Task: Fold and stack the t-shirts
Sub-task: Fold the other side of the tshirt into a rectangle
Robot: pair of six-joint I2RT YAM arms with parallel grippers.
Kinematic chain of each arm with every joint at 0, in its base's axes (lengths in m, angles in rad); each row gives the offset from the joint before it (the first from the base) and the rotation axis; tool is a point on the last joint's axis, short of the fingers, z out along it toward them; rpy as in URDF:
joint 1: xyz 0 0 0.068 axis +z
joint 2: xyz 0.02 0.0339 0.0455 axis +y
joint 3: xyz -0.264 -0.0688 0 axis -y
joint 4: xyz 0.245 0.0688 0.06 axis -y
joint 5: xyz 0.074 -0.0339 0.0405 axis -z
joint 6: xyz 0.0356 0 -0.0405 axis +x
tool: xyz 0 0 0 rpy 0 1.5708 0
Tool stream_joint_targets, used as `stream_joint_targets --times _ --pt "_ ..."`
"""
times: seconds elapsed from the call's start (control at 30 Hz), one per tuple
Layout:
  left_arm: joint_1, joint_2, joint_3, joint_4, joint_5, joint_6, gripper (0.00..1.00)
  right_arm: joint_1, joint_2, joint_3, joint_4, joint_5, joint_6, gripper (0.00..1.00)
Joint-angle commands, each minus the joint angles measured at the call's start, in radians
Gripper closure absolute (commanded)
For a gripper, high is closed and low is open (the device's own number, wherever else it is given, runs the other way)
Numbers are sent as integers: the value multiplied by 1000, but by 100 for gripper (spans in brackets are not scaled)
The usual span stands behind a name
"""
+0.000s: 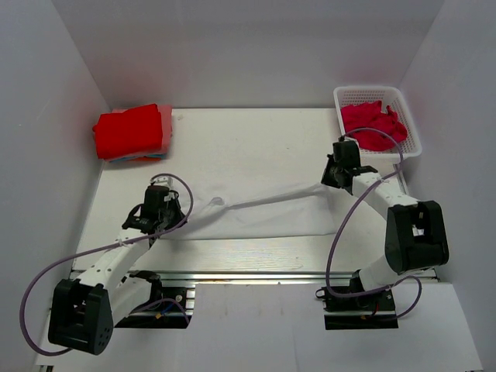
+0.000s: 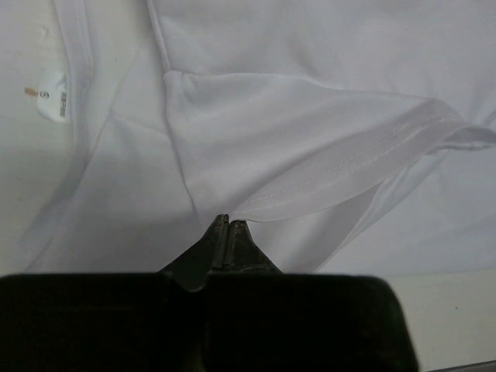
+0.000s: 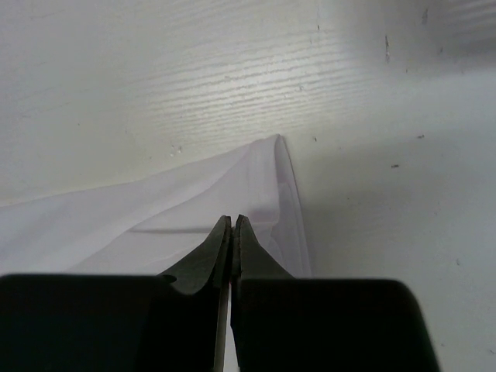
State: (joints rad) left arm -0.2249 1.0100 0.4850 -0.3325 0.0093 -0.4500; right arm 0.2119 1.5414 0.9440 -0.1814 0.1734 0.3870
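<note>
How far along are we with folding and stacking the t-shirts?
Done: one folded red t-shirt lies at the far left. In hand: the white t-shirt, pinched by the left fingers and right fingers and stretched between them, not yet folded. Left: the crimson-pink t-shirts bunched in the white basket.

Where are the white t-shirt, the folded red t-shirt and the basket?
white t-shirt (image 1: 256,219): top view, flat middle of the cloth.
folded red t-shirt (image 1: 128,130): top view, centre of its top face.
basket (image 1: 368,94): top view, far lattice wall.
</note>
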Motion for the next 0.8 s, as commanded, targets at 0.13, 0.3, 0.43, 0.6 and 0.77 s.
stream_joint_targets --times 0.13,0.3,0.43,0.6,0.77 --pt "-2 -116 -85 -107 29 -131 49 1 -90 -109 -3 58 36 84" --pt "-2 -197 -19 -264 53 -205 37 0 -157 -136 -172 196 66 10" --pt "-2 -301 17 -293 14 -193 0 0 -256 -136 -220 258 52 10" --pt "-2 -210 52 -79 87 -139 0 4 -319 -142 -43 31 -8 10" --pt "-2 66 73 260 333 -70 0 23 -250 -134 72 -250 -45 10"
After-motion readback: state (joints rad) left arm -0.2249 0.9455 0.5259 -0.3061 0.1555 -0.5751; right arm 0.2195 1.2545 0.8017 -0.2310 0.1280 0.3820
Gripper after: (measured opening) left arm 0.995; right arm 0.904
